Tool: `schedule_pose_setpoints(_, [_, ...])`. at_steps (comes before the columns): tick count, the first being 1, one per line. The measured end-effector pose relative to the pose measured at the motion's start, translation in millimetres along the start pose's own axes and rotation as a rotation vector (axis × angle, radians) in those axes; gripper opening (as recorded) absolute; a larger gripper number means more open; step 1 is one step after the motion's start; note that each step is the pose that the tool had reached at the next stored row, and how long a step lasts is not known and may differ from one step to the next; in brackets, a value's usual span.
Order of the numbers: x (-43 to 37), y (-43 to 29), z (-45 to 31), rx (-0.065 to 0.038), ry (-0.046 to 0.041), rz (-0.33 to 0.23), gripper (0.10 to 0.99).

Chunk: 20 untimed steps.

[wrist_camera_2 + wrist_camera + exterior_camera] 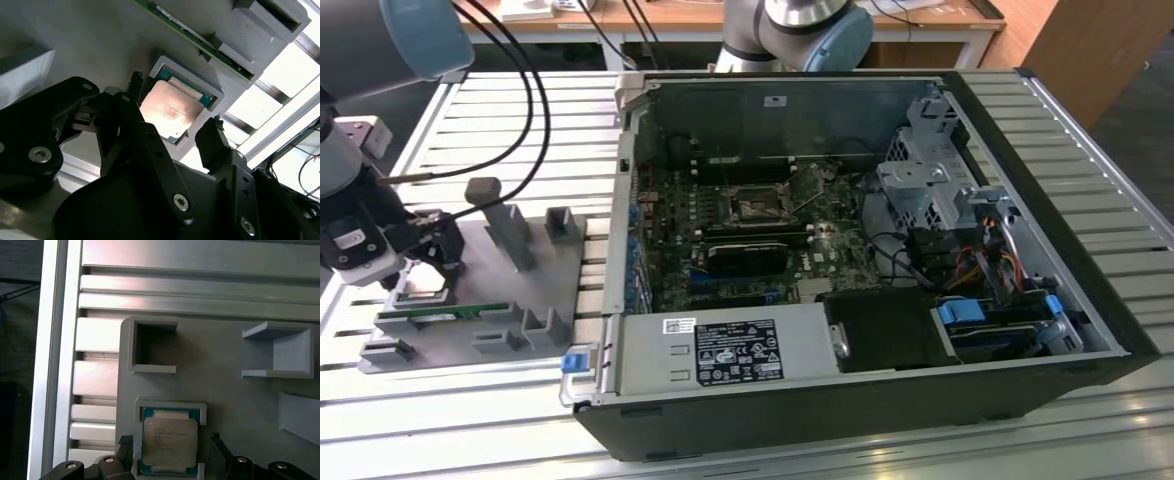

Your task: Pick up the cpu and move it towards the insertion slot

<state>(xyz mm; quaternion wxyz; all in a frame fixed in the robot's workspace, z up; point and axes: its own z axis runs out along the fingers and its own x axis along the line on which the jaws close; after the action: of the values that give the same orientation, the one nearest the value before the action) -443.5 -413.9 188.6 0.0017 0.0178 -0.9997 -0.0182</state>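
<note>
Approach stage of the pick-up: gripper (175, 102), fingers spread wide astride the cpu (169, 444) seated in its grey tray (580, 278) at the exterior view's lower left, well apart from the insertion slot (758, 205); closing likely demands centred, level contact.

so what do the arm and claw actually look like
The arm is silver-grey metal tubing with pale blue joint caps, and black cables trail near it. The claw is black, with two angular, linked fingers pinned by silver screw heads.
</note>
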Motion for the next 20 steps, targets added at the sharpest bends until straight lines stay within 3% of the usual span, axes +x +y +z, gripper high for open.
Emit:
schedule_pose_setpoints(10, [-0.2, 3.2, 5.3, 0.0, -0.0003, 0.011, 0.69])
schedule_pose_setpoints(11, [-0.2, 3.2, 5.4, 0.0, -0.0003, 0.011, 0.62])
schedule_pose_setpoints(19, [-0.2, 3.2, 6.3, 0.0, -0.0003, 0.011, 0.604])
schedule_pose_setpoints(20, [-0.2, 3.2, 6.3, 0.0, -0.0003, 0.011, 0.545])
